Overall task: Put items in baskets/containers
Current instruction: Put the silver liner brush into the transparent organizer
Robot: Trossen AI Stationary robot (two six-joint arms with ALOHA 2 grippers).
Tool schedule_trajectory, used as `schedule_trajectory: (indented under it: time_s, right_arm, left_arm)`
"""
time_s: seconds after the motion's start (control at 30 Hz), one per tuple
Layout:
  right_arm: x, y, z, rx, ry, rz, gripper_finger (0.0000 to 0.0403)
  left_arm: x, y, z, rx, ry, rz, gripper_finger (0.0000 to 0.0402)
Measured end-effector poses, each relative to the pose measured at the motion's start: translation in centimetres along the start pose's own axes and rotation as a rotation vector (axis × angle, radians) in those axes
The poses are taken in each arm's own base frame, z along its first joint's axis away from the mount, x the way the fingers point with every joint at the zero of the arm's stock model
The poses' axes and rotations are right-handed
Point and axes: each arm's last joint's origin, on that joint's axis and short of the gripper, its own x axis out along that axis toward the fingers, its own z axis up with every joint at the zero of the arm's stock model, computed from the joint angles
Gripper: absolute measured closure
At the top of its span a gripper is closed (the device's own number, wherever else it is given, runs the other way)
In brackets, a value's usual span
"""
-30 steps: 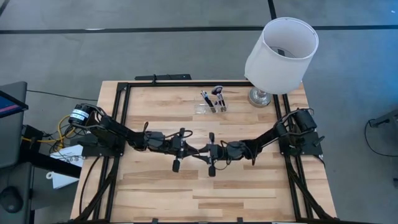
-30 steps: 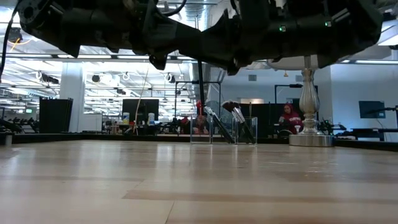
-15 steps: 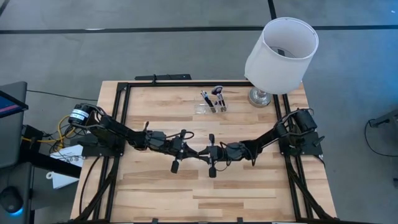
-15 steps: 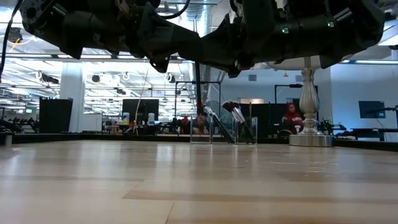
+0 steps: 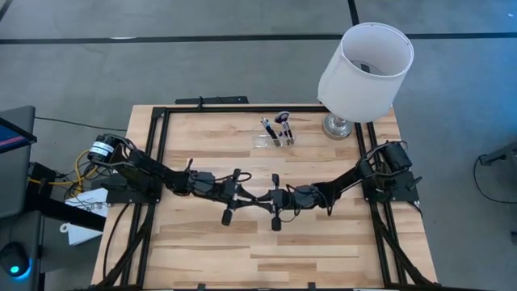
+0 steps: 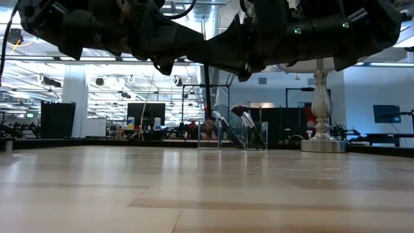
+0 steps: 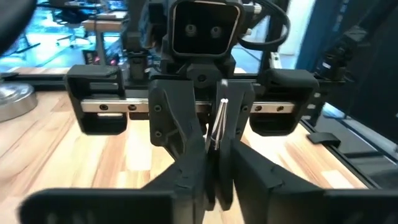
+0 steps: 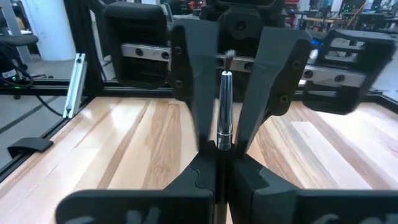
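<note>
right gripper: fingers closed on silver-handled makeup brush, table centre
left gripper: facing it, fingers parted about the brush
clear organizer: 12 o'clock of grippers, holding brushes, lamp at its 3 o'clock

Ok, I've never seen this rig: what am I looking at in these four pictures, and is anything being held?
Two dark robot arms work over a wooden table. One picture looks straight down, one looks level across the tabletop, and two come from cameras on the arms' wrists. The arms meet mid-table: the right gripper is shut on a slim silver-handled makeup brush, while the left gripper, facing it, has its fingers open around that brush. At the far edge stand a clear organizer with several brushes in it and a white-shaded lamp.
</note>
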Motion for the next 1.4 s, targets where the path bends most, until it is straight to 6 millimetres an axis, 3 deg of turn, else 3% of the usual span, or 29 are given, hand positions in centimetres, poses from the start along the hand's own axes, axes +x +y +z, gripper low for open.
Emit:
schedule_trajectory:
  time_s: [0.33, 0.43, 0.63, 0.87, 1.0, 1.23, 1.4]
  right_arm:
    - [0.2, -1.4, 0.0, 0.027, -0.011, -0.024, 0.0395]
    - [0.3, -2.1, 0.2, 0.039, -0.029, 0.009, 0.0397]
    - [0.5, -3.4, 0.5, 0.019, -0.044, 0.012, 0.0394]
    - [-0.2, -6.7, 2.5, -0.022, -0.024, -0.072, 0.0398]
    - [-1.6, -9.3, 3.4, -0.015, -0.057, -0.066, 0.0394]
    - [-6.8, -14.3, 1.1, 0.013, -0.059, -0.223, 0.0398]
    - [-8.6, -16.2, 0.5, 0.018, -0.096, -0.307, 0.0392]
  left_arm:
    - [-1.2, -0.2, 1.0, -0.112, 0.053, 0.066, 0.027]
    - [-2.9, -0.1, 1.0, -0.176, 0.107, 0.129, 0.0269]
    - [-6.7, -0.8, -0.1, -0.168, 0.033, 0.284, 0.0285]
    - [-8.4, -1.4, -1.8, -0.267, -0.035, 0.376, 0.0299]
    - [-8.6, -1.8, -2.4, -0.322, -0.034, 0.399, 0.03]
    - [-8.3, -3.3, -3.6, -0.377, -0.032, 0.45, 0.03]
    - [-7.9, -3.7, -4.6, -0.422, -0.056, 0.516, 0.03]
